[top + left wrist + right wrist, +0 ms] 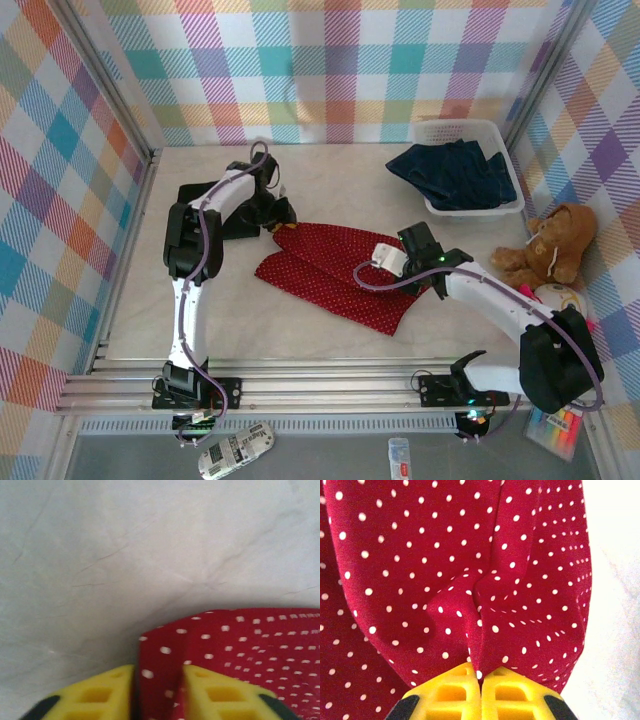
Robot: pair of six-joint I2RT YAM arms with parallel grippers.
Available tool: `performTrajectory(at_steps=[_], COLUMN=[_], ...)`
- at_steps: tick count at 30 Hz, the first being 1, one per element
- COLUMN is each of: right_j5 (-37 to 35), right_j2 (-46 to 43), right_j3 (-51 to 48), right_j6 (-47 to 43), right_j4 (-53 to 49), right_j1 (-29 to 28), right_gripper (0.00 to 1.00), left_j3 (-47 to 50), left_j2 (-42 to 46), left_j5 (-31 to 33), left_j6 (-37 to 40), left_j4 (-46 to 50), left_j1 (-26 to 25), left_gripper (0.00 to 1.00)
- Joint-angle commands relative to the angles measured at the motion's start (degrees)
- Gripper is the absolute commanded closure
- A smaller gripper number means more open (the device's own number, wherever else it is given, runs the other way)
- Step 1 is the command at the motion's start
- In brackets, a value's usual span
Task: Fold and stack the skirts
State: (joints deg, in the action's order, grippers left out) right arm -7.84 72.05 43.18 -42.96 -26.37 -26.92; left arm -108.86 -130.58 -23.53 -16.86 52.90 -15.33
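- Left arm: stretching forward over the table, left gripper straddling the far corner of the red dotted skirt; yellow fingers standing apart, clamp not discernible.
- Right arm: bending in from the right, right gripper pinching a bunched fold of the skirt.
- Skirt: lying mid-table.

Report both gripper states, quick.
Left gripper: still open, closing on the red dotted skirt, at its corner.
Right gripper: closed, pinching a fold of the same skirt.
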Motion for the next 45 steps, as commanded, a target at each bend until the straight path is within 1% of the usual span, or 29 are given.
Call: performTrajectory(at_steps=[1, 2, 4, 7, 9, 10, 11, 12, 13, 14, 16, 17, 19, 21, 23, 25, 26, 27, 28, 29, 30, 31, 33, 35, 37, 39, 42, 45], right_j5=[5.1, 6.6, 9.1, 13.1, 13.9, 13.8, 13.7, 13.6, 13.2, 12.2, 8.7, 7.6, 6.6, 6.6, 5.9, 5.7, 5.2, 5.0, 5.0, 4.3, 3.5, 3.2, 2.5, 2.1, 2.2, 2.7, 2.9, 2.8], right_j2=[-2.6, -2.9, -2.6, 0.6, 3.1, 4.0, 4.8, 5.2, 5.2, 5.0, 4.6, 4.1, 2.4, -0.1, -2.0, -3.2, -3.6, -3.7, -3.8, -3.8, -3.7, -3.7, -3.6, -3.3, -2.9, -2.2, -1.2, -1.0], right_j3=[3.2, 4.5, 8.3, 17.2, 24.1, 26.9, 29.9, 32.1, 33.2, 33.9, 33.3, 31.3, 25.8, 18.2, 11.5, 5.4, 2.6, 0.5, -0.8, -2.3, -3.4, -3.9, -4.8, -4.6, -4.4, -4.3, -4.4, -4.4], right_j6=[1.2, 0.4, -1.5, -5.3, -8.0, -9.0, -10.0, -10.8, -11.4, -12.4, -14.4, -14.7, -14.3, -12.0, -9.7, -7.9, -6.9, -5.5, -4.7, -4.4, -4.2, -4.4, -5.1, -5.8, -6.1, -6.0, -6.1, -6.3], right_j4=[3.2, 3.3, 3.4, 2.3, 1.1, 0.4, -0.5, -1.0, -1.2, -2.0, -4.4, -5.3, -7.4, -8.4, -9.9, -11.0, -11.3, -11.1, -11.3, -11.1, -10.8, -10.6, -9.4, -8.0, -6.3, -5.3, -4.7, -4.6], right_j1=[3.5, 5.3, 8.7, 13.1, 14.3, 14.5, 14.6, 14.6, 14.6, 14.3, 12.4, 11.3, 9.2, 6.2, 2.2, -2.5, -4.9, -6.8, -8.0, -9.0, -9.5, -9.7, -9.7, -9.7, -9.7, -9.7, -9.7, -9.7], right_gripper=[1.00, 1.00, 1.00, 1.00, 1.00, 1.00, 1.00, 1.00, 1.00, 1.00, 1.00, 1.00, 1.00, 1.00, 1.00, 1.00, 1.00, 1.00, 1.00, 1.00, 1.00, 1.00, 1.00, 1.00, 1.00, 1.00, 1.00, 1.00], left_j3=[-4.8, -6.1, -10.2, -22.1, -33.3, -37.4, -40.8, -41.1, -39.7, -36.2, -23.4, -14.5, 2.1, 18.7, 32.0, 42.6, 46.9, 50.4, 52.6, 54.2, 55.2, 55.8, 56.1, 53.5, 49.5, 46.8, 44.7, 42.3], left_j2=[2.6, 3.7, 5.0, 4.3, 2.5, 2.0, 2.2, 3.4, 5.1, 7.7, 14.5, 18.7, 26.4, 33.9, 39.3, 42.8, 44.3, 45.6, 46.7, 48.0, 49.2, 50.0, 50.1, 47.6, 44.2, 41.2, 37.5, 33.6], left_j5=[-3.4, -4.4, -7.4, -11.5, -12.3, -12.0, -11.7, -11.1, -10.1, -8.7, -8.2, -8.6, -8.1, -5.3, -0.7, 1.5, 2.1, 2.9, 4.2, 7.5, 10.5, 11.2, 9.8, 10.3, 12.3, 12.9, 14.6, 16.0], left_j6=[2.6, 2.3, 1.5, 1.1, 1.9, 2.1, 2.1, 2.0, 2.0, 2.1, 1.9, 1.3, 0.5, 0.0, -0.6, -2.4, -4.0, -5.6, -6.7, -8.1, -9.8, -10.9, -14.6, -19.0, -21.3, -23.0, -25.2, -26.1], left_j4=[1.4, 0.6, -0.5, 0.2, 2.9, 4.0, 4.4, 3.7, 2.6, 1.2, -4.6, -8.9, -16.3, -21.8, -24.6, -26.2, -26.6, -26.6, -26.2, -24.7, -23.4, -23.2, -23.2, -19.5, -14.2, -12.1, -11.8, -11.4], left_j1=[1.4, 2.7, 5.5, 8.5, 9.5, 9.8, 10.2, 10.6, 10.9, 11.0, 10.9, 10.8, 10.1, 8.8, 7.0, 5.4, 4.9, 4.7, 4.7, 4.7, 4.8, 4.9, 4.7, 3.6, 1.2, -1.7, -4.8, -5.8], left_gripper=[0.98, 1.00, 1.00, 1.00, 1.00, 1.00, 1.00, 1.00, 1.00, 1.00, 1.00, 1.00, 1.00, 1.00, 1.00, 1.00, 0.91, 0.70, 0.56, 0.40, 0.29, 0.26, 0.25, 0.25, 0.26, 0.26, 0.31, 0.36])
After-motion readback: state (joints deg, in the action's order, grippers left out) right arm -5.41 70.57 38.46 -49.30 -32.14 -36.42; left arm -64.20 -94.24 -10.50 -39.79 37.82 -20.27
